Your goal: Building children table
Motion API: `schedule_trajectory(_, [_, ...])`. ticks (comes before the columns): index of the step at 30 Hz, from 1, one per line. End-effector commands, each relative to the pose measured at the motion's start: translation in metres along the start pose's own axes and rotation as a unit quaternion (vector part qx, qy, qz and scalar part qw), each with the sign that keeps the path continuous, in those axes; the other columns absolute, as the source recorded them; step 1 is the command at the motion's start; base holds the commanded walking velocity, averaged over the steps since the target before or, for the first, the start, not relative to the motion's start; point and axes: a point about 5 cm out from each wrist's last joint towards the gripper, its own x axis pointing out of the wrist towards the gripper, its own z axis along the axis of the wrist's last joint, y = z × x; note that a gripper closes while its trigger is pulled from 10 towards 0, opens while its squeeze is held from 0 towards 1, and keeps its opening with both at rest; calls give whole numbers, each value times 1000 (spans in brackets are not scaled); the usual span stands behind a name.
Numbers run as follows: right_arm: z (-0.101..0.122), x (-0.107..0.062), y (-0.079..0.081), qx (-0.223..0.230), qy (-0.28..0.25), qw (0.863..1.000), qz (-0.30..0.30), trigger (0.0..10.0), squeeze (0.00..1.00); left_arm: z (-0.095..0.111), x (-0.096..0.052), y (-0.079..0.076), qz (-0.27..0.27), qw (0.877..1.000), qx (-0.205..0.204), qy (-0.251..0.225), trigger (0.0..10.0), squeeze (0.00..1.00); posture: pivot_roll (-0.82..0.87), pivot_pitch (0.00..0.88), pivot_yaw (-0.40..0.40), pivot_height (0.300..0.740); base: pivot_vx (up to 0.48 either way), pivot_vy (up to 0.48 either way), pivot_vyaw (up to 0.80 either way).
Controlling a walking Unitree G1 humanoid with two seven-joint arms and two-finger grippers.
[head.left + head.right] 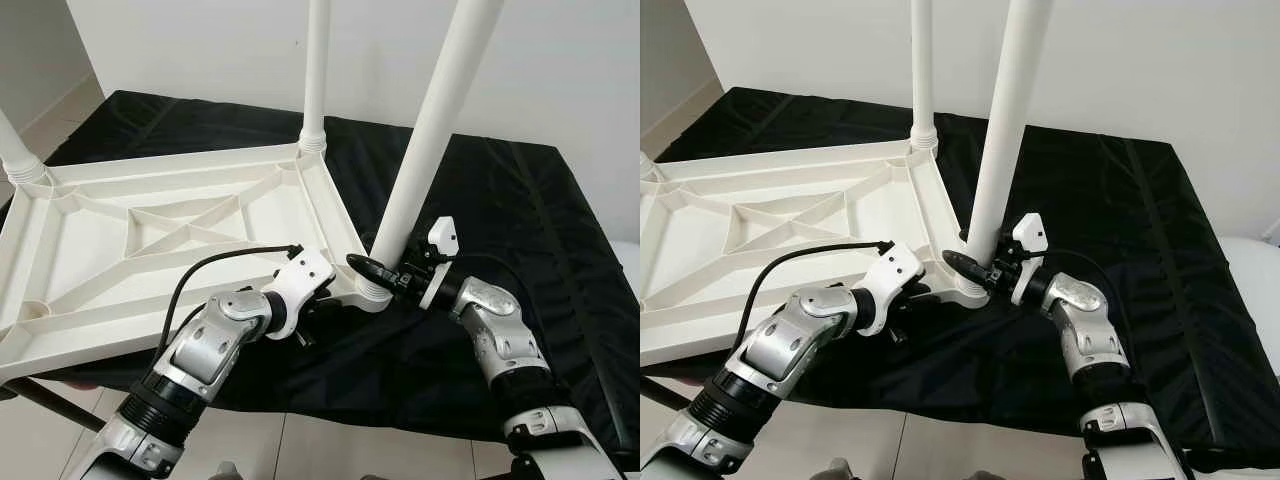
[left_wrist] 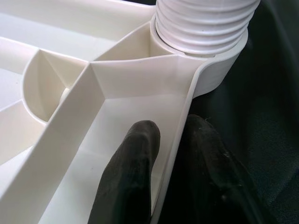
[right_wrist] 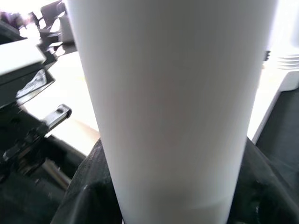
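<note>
A: Where is the children's table top (image 1: 150, 240) in the head views?

B: Upside down across the left half of the frame, its ribbed white underside facing up, resting on a black sheet (image 1: 520, 230) that covers a low bed-like surface. The near edge overhangs the pale tiled floor (image 1: 330, 450).

A: And the legs?

B: One thin white leg (image 1: 316, 70) stands upright in the far corner socket, upper centre. A thicker-looking near leg (image 1: 432, 120) rises from the near right corner socket and leans a little toward the upper right. The threaded stub of a third leg (image 1: 20, 160) shows at the left edge.

A: What is the right pincer (image 1: 385, 275) doing?

B: It sits at the foot of the near leg, centre of the frame, just above the socket. In the right wrist view the black fingers (image 3: 88, 186) lie against both sides of the white tube, so it is closed around that leg.

A: The left pincer (image 1: 318, 318)?

B: Lower centre, at the table top's near rim beside the same corner. The left wrist view shows one fingertip (image 2: 135, 154) inside the rim wall and the other outside it, pinching the thin wall between them, with the leg's threaded collar (image 2: 205, 23) seated in the socket just beyond.

A: Anything else?

B: A black cable (image 1: 200, 275) loops over the left forearm.
</note>
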Motion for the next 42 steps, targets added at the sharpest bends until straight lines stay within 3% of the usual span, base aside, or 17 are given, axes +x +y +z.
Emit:
schedule_trajectory(1, [5, 4, 2, 19, -27, 999, -5, 10000, 0, 8, 2, -7, -27, 999, 7, -20, 10000, 0, 23, 7, -26, 740, 0, 0, 0])
schedule_trajectory(17, [15, 8, 26, 8, -61, 994, -95, 10000, 0, 9, 2, -6, -25, 999, 5, -21, 10000, 0, 19, 23, -30, 740, 0, 0, 0])
schedule_trajectory(30, [9, 15, 39, 4, -34, 988, -151, 10000, 0, 8, 1, -6, -23, 1000, 2, -21, 10000, 0, 22, 28, -33, 740, 0, 0, 0])
schedule_trajectory(33, [7, 19, 43, 12, -30, 979, -200, 10000, 0, 8, 1, -6, -23, 1000, 2, -20, 10000, 0, 25, 25, -34, 740, 0, 0, 0])
schedule_trajectory(36, [7, 20, 43, 16, -29, 977, -212, 10000, 0, 8, 1, -6, -23, 1000, 2, -20, 10000, 0, 25, 25, -34, 740, 0, 0, 0])
schedule_trajectory(40, [1, 24, 43, 13, -11, 958, -287, 10000, 0, 8, 2, -7, -23, 1000, 2, -20, 10000, 0, 27, 16, -34, 740, 0, 0, 0])
schedule_trajectory(42, [1, 24, 44, 13, -10, 956, -294, 10000, 0, 8, 2, -7, -23, 1000, 2, -20, 10000, 0, 27, 16, -33, 740, 0, 0, 0])
